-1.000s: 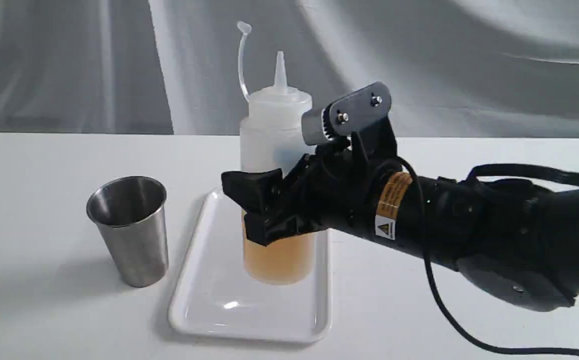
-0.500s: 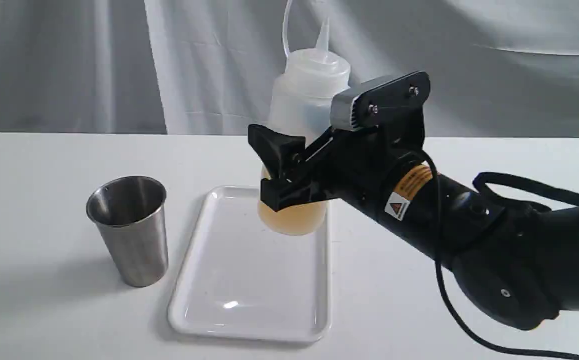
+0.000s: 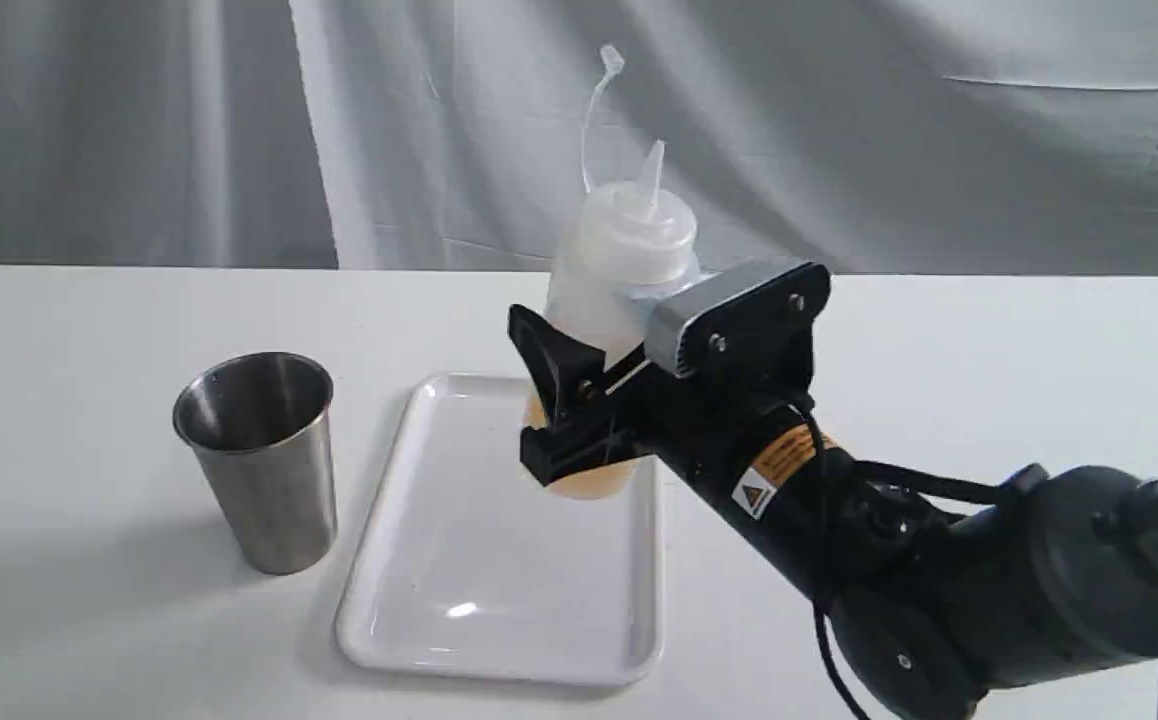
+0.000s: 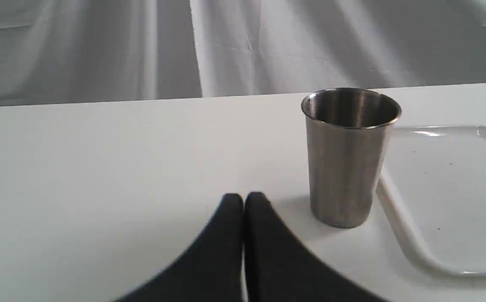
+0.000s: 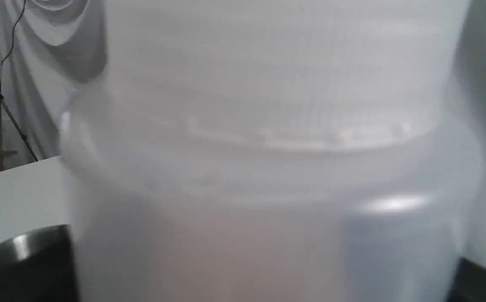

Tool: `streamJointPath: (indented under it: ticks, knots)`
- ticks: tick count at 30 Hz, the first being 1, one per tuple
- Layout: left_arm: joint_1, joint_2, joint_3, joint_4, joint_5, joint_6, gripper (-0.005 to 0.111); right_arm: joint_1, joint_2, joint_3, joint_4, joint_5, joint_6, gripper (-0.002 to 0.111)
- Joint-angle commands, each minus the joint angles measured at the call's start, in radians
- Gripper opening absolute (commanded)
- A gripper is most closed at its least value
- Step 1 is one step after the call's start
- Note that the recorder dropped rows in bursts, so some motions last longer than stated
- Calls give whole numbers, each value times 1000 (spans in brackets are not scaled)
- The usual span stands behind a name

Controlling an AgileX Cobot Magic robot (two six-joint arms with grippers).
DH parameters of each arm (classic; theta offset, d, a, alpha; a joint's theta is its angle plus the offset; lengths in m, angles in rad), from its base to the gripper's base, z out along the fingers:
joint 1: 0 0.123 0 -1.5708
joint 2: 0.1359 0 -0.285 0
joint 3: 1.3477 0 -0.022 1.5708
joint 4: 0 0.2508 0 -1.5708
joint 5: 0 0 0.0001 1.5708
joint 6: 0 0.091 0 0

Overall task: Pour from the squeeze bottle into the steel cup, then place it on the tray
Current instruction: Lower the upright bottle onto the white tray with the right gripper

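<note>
My right gripper (image 3: 579,420) is shut on the lower body of the squeeze bottle (image 3: 629,250). The bottle hangs over the far half of the white tray (image 3: 499,600), leaning slightly right, nozzle up, with amber liquid at its base. In the right wrist view the bottle (image 5: 268,147) fills the frame, blurred. The steel cup (image 3: 259,460) stands upright on the table just left of the tray. In the left wrist view my left gripper (image 4: 243,201) is shut and empty, well above the table, back from the cup (image 4: 348,159) and the tray (image 4: 448,184).
A grey cloth backdrop (image 3: 139,130) hangs behind the white table (image 3: 89,620). The right arm's black cable (image 3: 839,680) trails by the table's front right. The cup's rim (image 5: 20,251) shows at a corner of the right wrist view.
The right gripper carried the bottle, already in the air, back and to the right. It has since come down a little, the bottle now leaning slightly. The cup and tray stayed put.
</note>
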Motion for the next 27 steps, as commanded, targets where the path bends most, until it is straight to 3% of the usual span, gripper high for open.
streamJointPath:
  ticks: [1,13,27]
  knots:
    - [2,-3,4,-1,-8,-5,0,-3,25,-15,16,-66,-82,0]
    - [2,-3,4,-1,-8,-3,0,10,143,-156,0,-2,-96,0]
    - [2,-3,4,-1,-8,-3,0,16,244,-169,-1,38,-96,0]
